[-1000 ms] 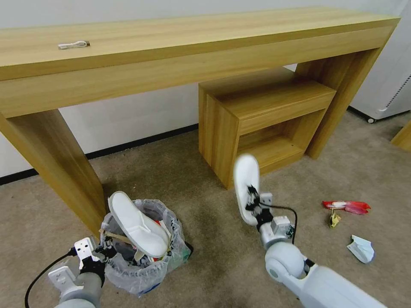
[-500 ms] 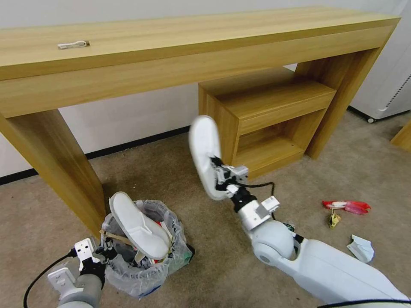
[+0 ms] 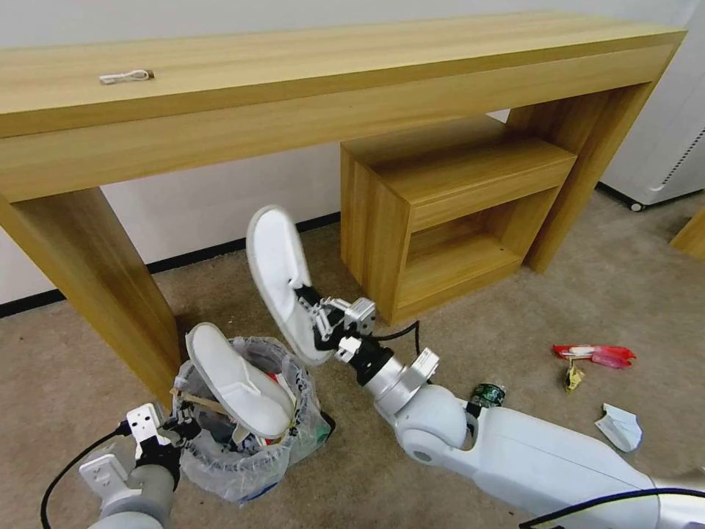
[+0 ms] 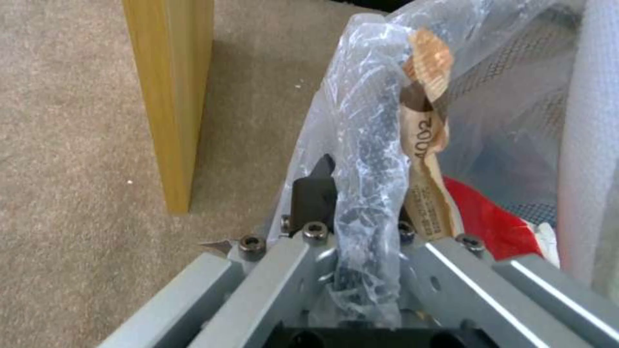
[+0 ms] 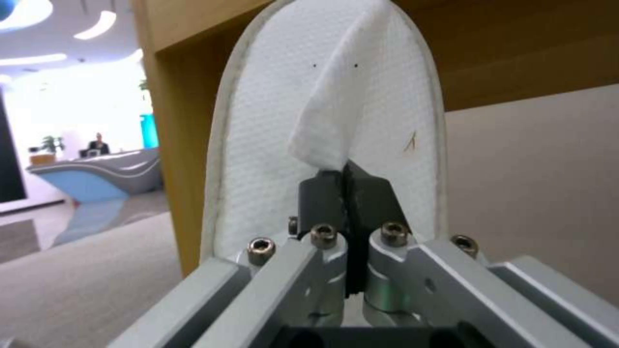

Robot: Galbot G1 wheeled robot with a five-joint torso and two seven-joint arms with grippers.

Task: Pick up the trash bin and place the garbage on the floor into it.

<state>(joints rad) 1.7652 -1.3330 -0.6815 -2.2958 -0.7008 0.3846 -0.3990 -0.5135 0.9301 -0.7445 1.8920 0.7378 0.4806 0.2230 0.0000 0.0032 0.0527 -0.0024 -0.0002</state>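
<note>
The trash bin (image 3: 246,448), black with a crinkled clear bag, is low on the left above the floor (image 3: 631,294). A white slipper (image 3: 235,382) sticks out of it. My left gripper (image 3: 180,426) is shut on the bin's rim (image 4: 371,145), pinching plastic bag and black edge. My right gripper (image 3: 323,327) is shut on a second white slipper (image 3: 279,272) by its strap (image 5: 335,121), holding it upright just above and beyond the bin. More garbage lies at right: a red wrapper (image 3: 595,355), a yellow wrapper (image 3: 573,376), white paper (image 3: 620,427) and a dark can (image 3: 486,394).
A long wooden table (image 3: 308,81) spans the back, its leg (image 3: 95,286) close beside the bin. A low wooden shelf unit (image 3: 448,213) stands under it at right. A white appliance (image 3: 668,147) is at far right. A small cable (image 3: 126,76) lies on the tabletop.
My right arm has swung left with the slipper, from the middle of the carpet to just above the bin. The left gripper and the bin have stayed put.
</note>
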